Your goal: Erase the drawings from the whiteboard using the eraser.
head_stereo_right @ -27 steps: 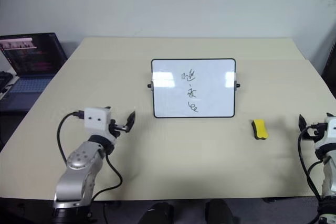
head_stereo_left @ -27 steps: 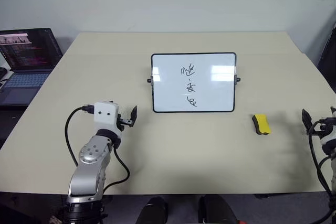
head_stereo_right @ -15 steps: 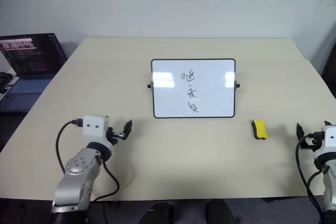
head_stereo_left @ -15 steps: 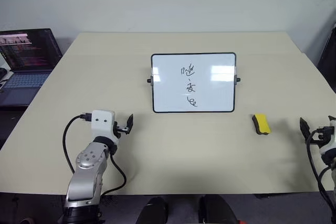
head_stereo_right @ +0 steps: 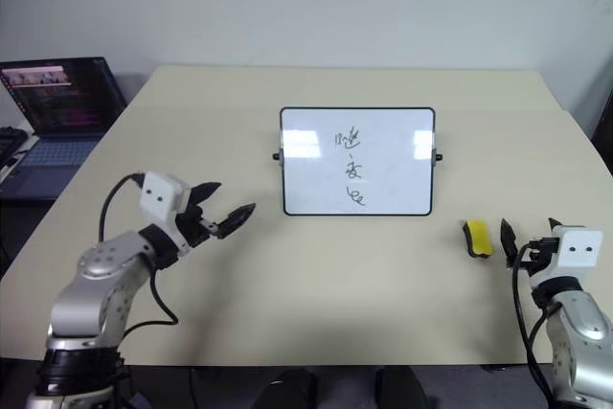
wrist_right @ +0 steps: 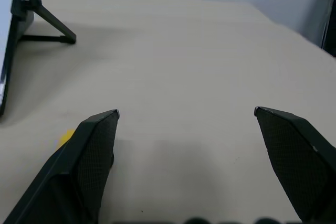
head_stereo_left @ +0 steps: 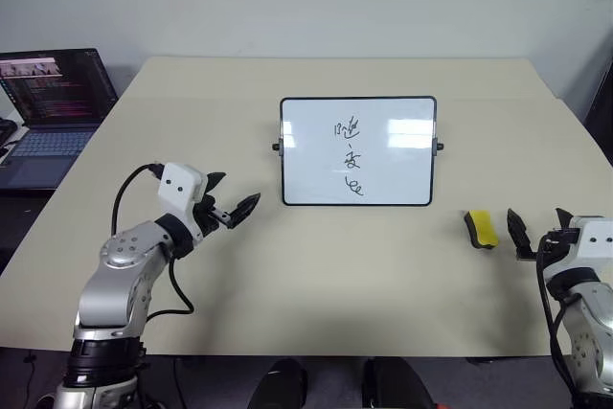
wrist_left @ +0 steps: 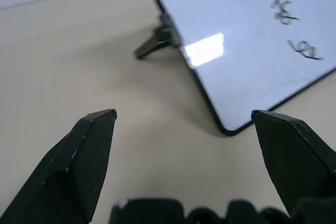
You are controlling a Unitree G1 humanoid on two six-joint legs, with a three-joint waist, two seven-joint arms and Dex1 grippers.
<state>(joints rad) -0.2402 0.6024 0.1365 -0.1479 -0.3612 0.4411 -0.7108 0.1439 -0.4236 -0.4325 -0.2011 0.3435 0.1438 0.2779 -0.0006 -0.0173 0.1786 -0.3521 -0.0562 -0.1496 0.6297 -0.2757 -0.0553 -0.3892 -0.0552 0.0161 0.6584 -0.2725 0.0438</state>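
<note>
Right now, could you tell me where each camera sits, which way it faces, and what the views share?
Left eye, right eye: on the head, looking forward and down at the table, whiteboard, drawings, eraser, laptop; both arms, left gripper, right gripper show.
Left wrist: along its open fingers toward the whiteboard's lower corner.
Right wrist: along its open fingers over the table, the eraser's yellow edge beside one.
Shared: whiteboard in all.
</note>
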